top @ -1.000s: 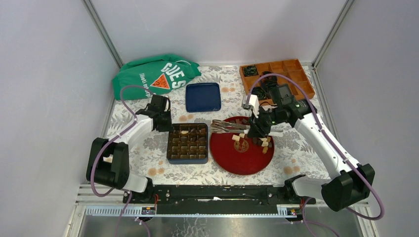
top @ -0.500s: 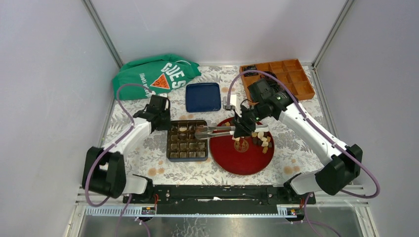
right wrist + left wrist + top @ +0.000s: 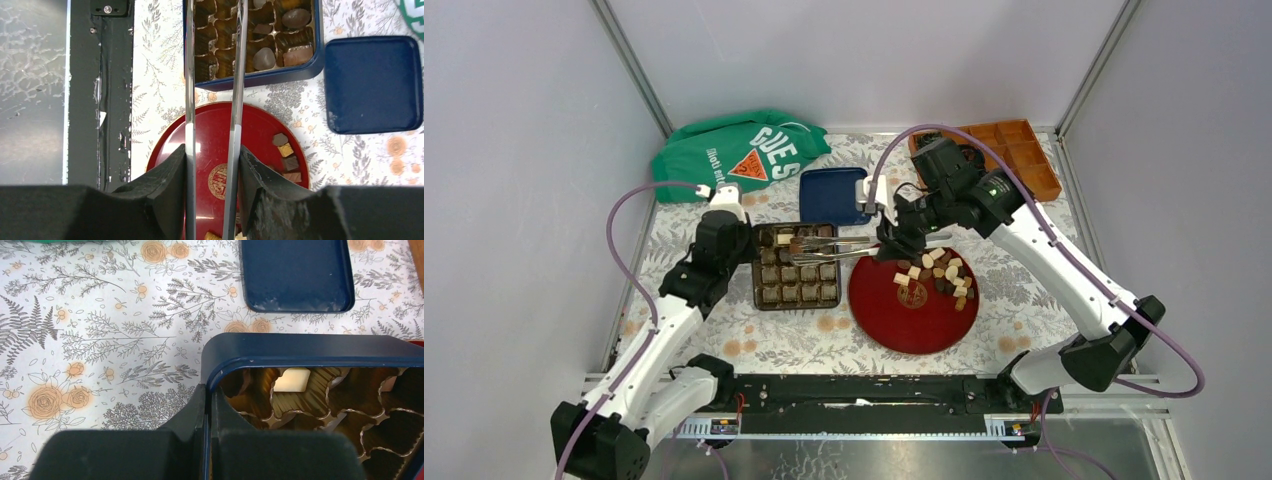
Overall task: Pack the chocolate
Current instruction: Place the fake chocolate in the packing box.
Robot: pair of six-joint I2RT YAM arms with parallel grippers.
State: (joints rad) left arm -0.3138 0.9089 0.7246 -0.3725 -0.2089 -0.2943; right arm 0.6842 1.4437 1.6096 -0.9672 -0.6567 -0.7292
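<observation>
Chocolate pieces [image 3: 941,274], dark brown, mid brown and cream, lie clustered on the far right part of a red plate [image 3: 894,325] at the middle of a flower-patterned table [image 3: 784,340]. Others fill gold cells of a blue tin [image 3: 755,282] held up off the table just left of the plate. The left gripper [image 3: 746,250] is clamped on the tin's left wall. Its wrist camera shows the dark fingers [image 3: 185,417] pinched on either side of the blue rim near a rounded corner, with a cream-white chocolate [image 3: 292,380] resting in a cell close to that corner. The right gripper [image 3: 892,243], reaching in above the plate's far edge, stands narrow, squeezing a pair of metal tongs [image 3: 834,247] between its pads. The two steel arms run out leftward over the tin's far row. Whether the tong tips carry a piece cannot be told: they leave the top of the right wrist view and are too small from above. That wrist view shows several brown pieces in the tin's end cells and a few more on the plate beside its round gold emblem [image 3: 220,181]. A blue lid [image 3: 834,197] lies rim-up on the table just behind the tin. A green fabric item [image 3: 739,150] with white lettering sits at the far left, and an orange divided tray [image 3: 1024,150] at the far right corner.
</observation>
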